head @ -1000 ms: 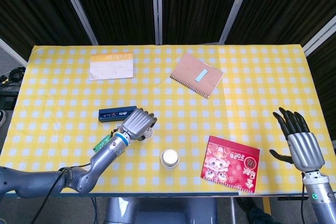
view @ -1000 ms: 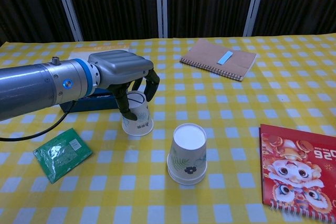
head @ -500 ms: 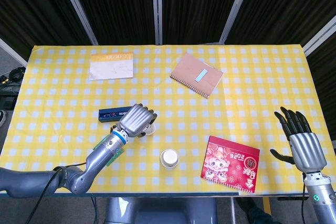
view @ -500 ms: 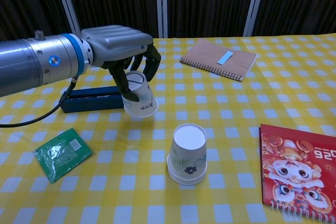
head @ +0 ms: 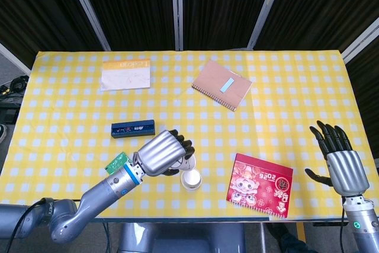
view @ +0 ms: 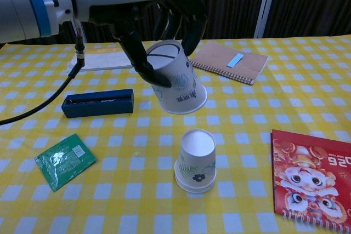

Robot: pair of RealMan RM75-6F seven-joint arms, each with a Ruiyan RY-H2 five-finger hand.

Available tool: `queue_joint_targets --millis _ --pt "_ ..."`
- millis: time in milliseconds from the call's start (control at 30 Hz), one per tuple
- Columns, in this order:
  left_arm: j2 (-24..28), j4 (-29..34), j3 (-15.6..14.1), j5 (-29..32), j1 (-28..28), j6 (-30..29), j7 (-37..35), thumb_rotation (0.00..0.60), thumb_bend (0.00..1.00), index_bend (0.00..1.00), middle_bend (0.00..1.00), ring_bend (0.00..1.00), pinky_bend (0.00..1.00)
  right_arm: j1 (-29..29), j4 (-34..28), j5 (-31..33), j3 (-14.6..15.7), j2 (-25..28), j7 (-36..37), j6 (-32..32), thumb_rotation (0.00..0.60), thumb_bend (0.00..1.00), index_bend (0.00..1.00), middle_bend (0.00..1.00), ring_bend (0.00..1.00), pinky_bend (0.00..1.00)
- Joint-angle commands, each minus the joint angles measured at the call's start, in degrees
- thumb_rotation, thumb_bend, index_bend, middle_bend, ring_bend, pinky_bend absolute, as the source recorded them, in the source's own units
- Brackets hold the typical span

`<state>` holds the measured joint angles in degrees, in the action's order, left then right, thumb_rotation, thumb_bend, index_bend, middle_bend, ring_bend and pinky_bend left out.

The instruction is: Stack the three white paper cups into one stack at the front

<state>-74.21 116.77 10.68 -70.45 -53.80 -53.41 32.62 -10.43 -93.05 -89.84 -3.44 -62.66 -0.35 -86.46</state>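
Note:
My left hand (view: 159,4) grips a white paper cup (view: 176,83) with a leaf print, raised well off the table. The cup is tilted, its wider end pointing down and to the right. It hangs above and slightly behind an upside-down white cup (view: 195,160) near the front edge, apart from it. That cup shows a double rim at its base. In the head view the left hand (head: 166,153) partly hides the held cup and sits just left of the standing cup (head: 190,178). My right hand (head: 340,161) hovers open by the table's right edge.
A blue box (view: 97,104) and a green packet (view: 66,160) lie left of the cups. A red calendar (view: 312,176) lies at the front right. A brown notebook (view: 228,61) and a white-and-orange booklet (head: 125,74) lie at the back.
My left hand lifted the cup off the table beside the blue box and carried it up and to the right, over the upside-down cup. The right hand stayed put.

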Motion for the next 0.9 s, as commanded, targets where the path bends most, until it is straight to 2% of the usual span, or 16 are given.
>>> queue_joint_targets --millis 33,533,900 --pt "-0.63 0.64 -0.83 0.94 -1.5 2.06 1.11 0.6 0.23 0.59 0.48 0.5 0.48 0.12 -0.07 -0.13 -0.03 0.03 -0.13 -0.05 0.6 0.0 0.0 0.0 0.0 0.0" --pt "-7.65 -2.79 -1.91 8.15 -6.1 2.7 6.84 0.6 0.23 0.59 0.48 0.5 0.48 0.44 -0.06 -0.48 -0.36 0.17 -0.14 0.07 0.6 0.0 0.0 0.0 0.0 0.0" --pt "-9.13 -3.59 -2.71 12.16 -8.29 1.78 9.3 0.6 0.23 0.59 0.48 0.5 0.48 0.56 -0.05 -0.94 -0.53 0.34 0.02 0.11 0.6 0.0 0.0 0.0 0.0 0.0"
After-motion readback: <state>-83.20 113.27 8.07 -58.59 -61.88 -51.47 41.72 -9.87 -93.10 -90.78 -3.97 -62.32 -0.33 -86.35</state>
